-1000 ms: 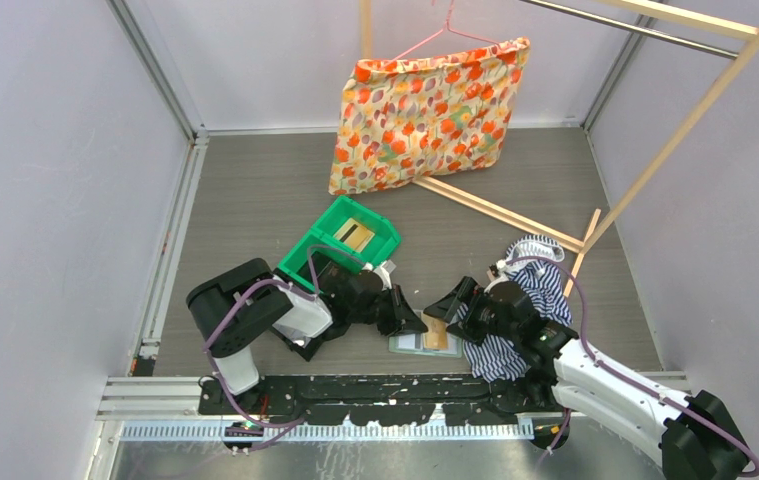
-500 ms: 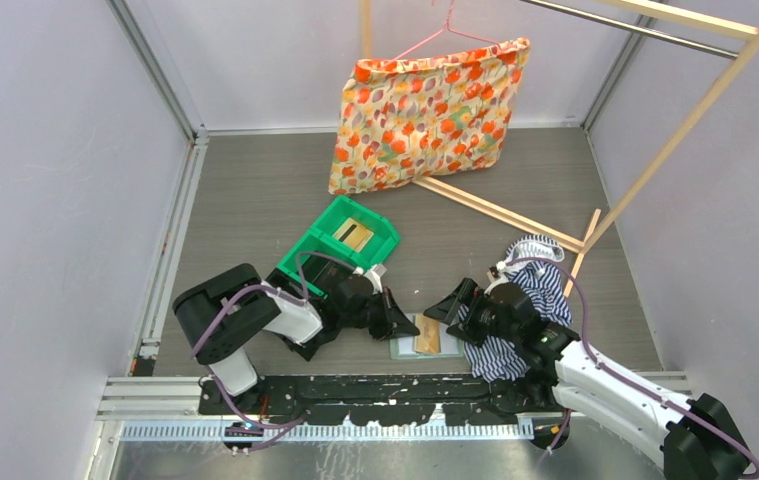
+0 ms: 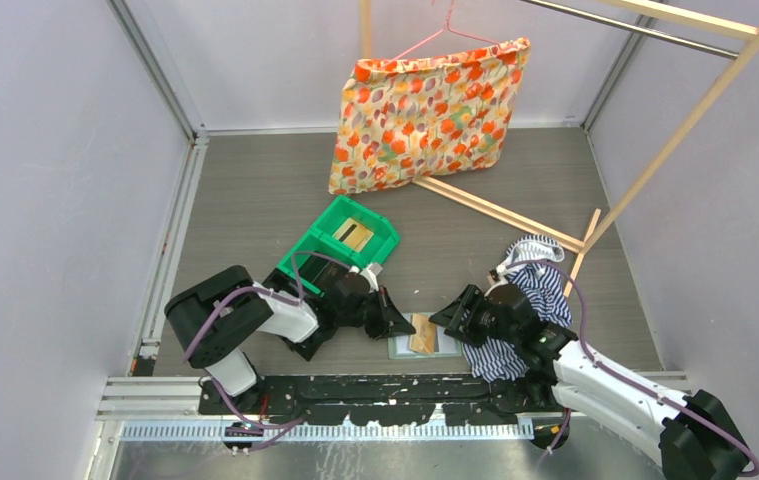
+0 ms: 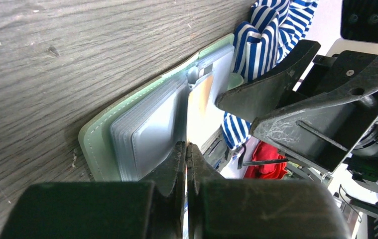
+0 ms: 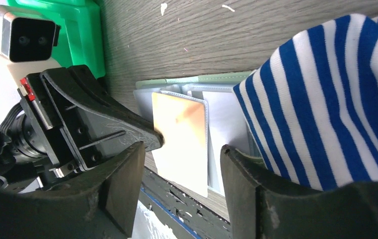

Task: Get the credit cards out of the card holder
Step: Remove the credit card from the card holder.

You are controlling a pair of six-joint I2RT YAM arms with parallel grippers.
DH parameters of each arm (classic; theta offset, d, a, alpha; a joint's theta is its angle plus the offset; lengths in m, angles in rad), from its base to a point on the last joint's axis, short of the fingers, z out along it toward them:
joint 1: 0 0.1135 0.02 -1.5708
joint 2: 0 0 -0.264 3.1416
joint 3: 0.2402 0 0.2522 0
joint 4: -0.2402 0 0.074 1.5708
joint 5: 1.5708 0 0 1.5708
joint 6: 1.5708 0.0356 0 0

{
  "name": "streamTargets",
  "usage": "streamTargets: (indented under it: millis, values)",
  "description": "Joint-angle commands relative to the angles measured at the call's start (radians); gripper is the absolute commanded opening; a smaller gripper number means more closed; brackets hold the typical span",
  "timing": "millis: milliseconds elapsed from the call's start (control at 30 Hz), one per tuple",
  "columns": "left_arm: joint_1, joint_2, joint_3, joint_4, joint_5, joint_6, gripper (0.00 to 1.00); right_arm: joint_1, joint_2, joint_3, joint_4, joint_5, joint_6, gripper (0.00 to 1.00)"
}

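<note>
Grey wood-grain tabletop (image 3: 255, 200) runs under both arms. Floral fabric bag (image 3: 425, 110) hangs well beyond both grippers, and its hanger hook is cut off at the top edge of the overhead view. Soft blue-and-white striped cloth (image 5: 326, 99) bunches against the right gripper's (image 5: 182, 150) outer finger and hides one end of the card holder. Hard, bright green bin (image 3: 340, 245) sits just behind the left gripper's (image 4: 186, 149) wrist, partly covered by that arm.

Sage-green card holder (image 4: 94, 144) lies open and flat straight ahead of the left gripper's tips. Its glossy clear sleeves fan up in a stack. The right gripper's fingers are spread wide over it and hold nothing; I cannot tell whether they touch it.

Tan-gold card (image 5: 179, 132), thin and smooth, stands partly out of a sleeve between the right gripper's fingers. The left gripper's jaws are closed on its near edge.
</note>
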Motion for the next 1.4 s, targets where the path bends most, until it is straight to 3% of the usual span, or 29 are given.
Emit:
streamTargets:
  millis: [0, 267, 467, 767, 1000, 1200, 1367]
  values:
    - [0.007, 0.025, 0.001, 0.03, -0.002, 0.012, 0.01, 0.005, 0.008, -0.047, 0.02, -0.009, 0.035, 0.6]
    - [0.006, 0.119, 0.013, 0.183, 0.014, -0.028, 0.01, 0.006, -0.043, -0.085, 0.011, -0.013, 0.072, 0.6]
    - [-0.006, 0.139, 0.005, 0.212, -0.003, -0.042, 0.01, 0.006, -0.062, -0.097, 0.006, -0.005, 0.078, 0.59]
    - [-0.009, 0.144, -0.027, 0.222, -0.03, -0.048, 0.01, 0.006, -0.066, -0.038, -0.054, 0.006, 0.024, 0.43]
    - [-0.015, 0.141, -0.058, 0.251, -0.067, -0.062, 0.01, 0.006, -0.117, 0.013, -0.149, 0.055, -0.004, 0.43]
    - [-0.016, 0.135, -0.086, 0.271, -0.079, -0.056, 0.01, 0.005, -0.085, -0.026, -0.08, 0.029, 0.03, 0.44]
    - [-0.017, 0.18, -0.124, 0.381, -0.095, -0.083, 0.01, 0.006, -0.061, -0.051, -0.032, 0.009, 0.057, 0.49]
